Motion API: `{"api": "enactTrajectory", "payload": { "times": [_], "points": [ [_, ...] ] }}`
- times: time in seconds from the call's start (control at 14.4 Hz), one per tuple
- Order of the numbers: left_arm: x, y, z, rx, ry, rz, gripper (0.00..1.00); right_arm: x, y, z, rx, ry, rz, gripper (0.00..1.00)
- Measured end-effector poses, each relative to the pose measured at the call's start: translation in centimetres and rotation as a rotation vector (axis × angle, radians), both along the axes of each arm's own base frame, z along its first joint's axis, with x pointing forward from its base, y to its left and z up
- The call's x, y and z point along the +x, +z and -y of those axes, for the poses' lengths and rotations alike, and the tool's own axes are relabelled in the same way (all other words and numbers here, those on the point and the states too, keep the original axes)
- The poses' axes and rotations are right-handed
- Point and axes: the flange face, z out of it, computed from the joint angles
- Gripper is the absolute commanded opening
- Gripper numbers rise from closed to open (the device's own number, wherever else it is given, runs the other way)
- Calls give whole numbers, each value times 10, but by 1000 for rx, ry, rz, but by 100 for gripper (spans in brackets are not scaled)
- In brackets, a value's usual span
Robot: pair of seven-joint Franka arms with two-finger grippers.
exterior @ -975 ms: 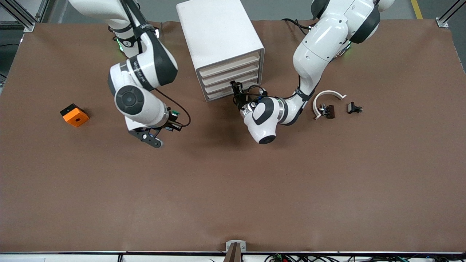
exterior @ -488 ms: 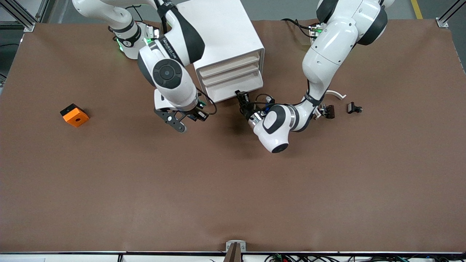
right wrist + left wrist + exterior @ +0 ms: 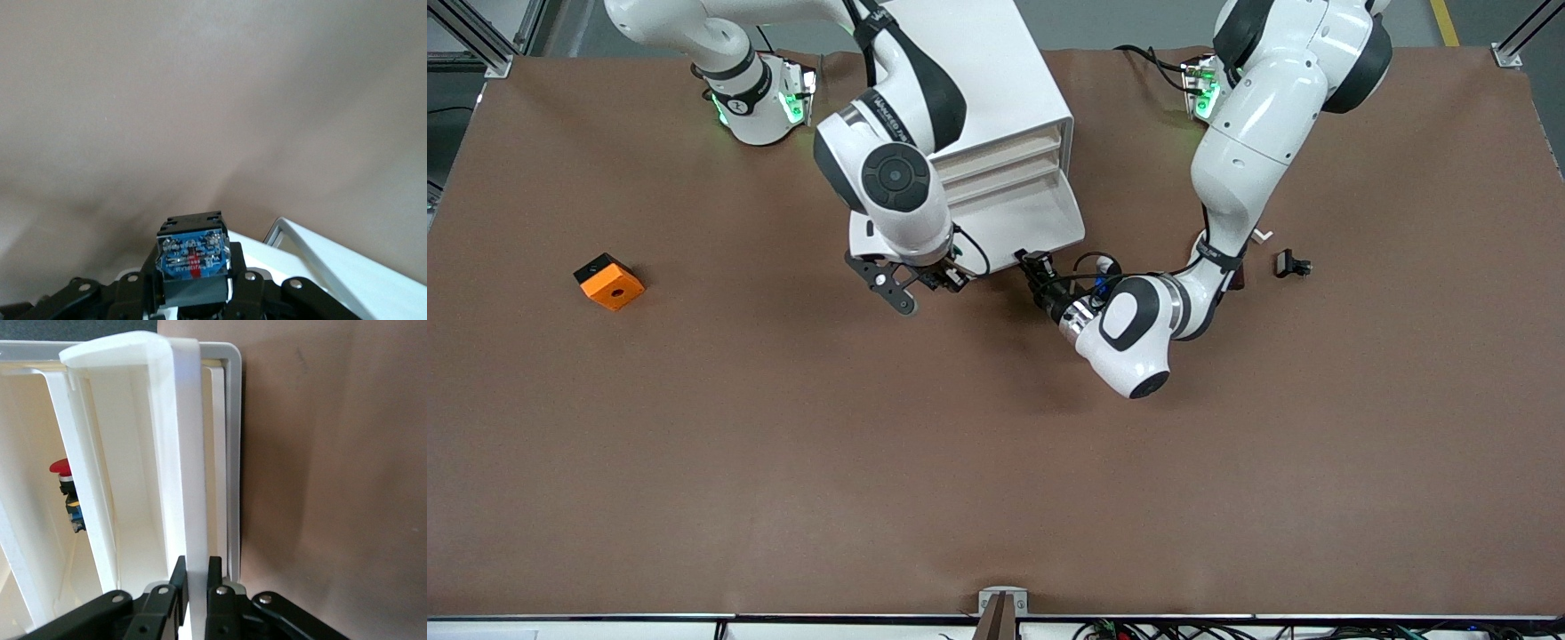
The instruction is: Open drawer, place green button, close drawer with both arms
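Standing toward the robots' side of the brown table point(image 3: 996, 462), the white cabinet point(image 3: 996, 80) has its lowest drawer point(image 3: 1021, 218) pulled partway out, its shallow white tray showing past the cream fronts stacked above it. The left gripper point(image 3: 1035, 264) sits low at the drawer's front edge, and the left wrist view shows its black fingers point(image 3: 177, 583) pinched shut on the thin white front lip of that drawer point(image 3: 187, 487), one finger on each face. In the same wrist view a small red-capped part point(image 3: 67, 495) with a dark body lies inside a cabinet compartment beside the gripped drawer; which compartment it is cannot be told. The right gripper point(image 3: 947, 276) hangs over the table just beside the drawer's corner toward the right arm's end, and its jaws are closed on the button point(image 3: 193, 257), of which the right wrist view shows only the dark body with a blue label face; the cap is hidden. An orange block point(image 3: 608, 281) with a black hole lies well apart toward the right arm's end of the table. A small black clip piece point(image 3: 1291, 263) lies near the left arm's forearm, toward the left arm's end of the table.
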Motion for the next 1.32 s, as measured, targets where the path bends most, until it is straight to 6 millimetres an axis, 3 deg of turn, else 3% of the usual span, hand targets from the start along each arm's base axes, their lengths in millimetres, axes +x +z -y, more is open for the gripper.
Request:
{"api": "enactTrajectory", "payload": {
  "times": [0.21, 0.28, 0.35, 0.42, 0.7, 0.91, 1.11, 1.32],
  "points": [
    [18, 5, -14, -4, 31, 19, 13, -14, 2, -21, 6, -94, 10, 14],
    [22, 5, -19, -6, 38, 24, 27, -22, 2, -29, 3, -121, 6, 13],
    [25, 6, -21, -8, 42, 28, 72, -31, 1, -38, -5, -159, 4, 13],
    [28, 7, -23, -12, 47, 36, 100, -42, 0, -48, -15, -202, 3, 13],
    [46, 16, -35, -25, 68, 77, 100, -72, -11, -82, -21, -319, 8, 10],
    [71, 31, -53, -67, 90, 143, 100, -84, -33, -96, -37, -346, 7, 10],
    [95, 46, -73, -121, 86, 248, 100, -88, -56, -100, -64, -357, -1, 11],
    [111, 59, -90, -242, 31, 391, 100, -87, -64, -100, -75, -360, -5, 12]
  ]
}}
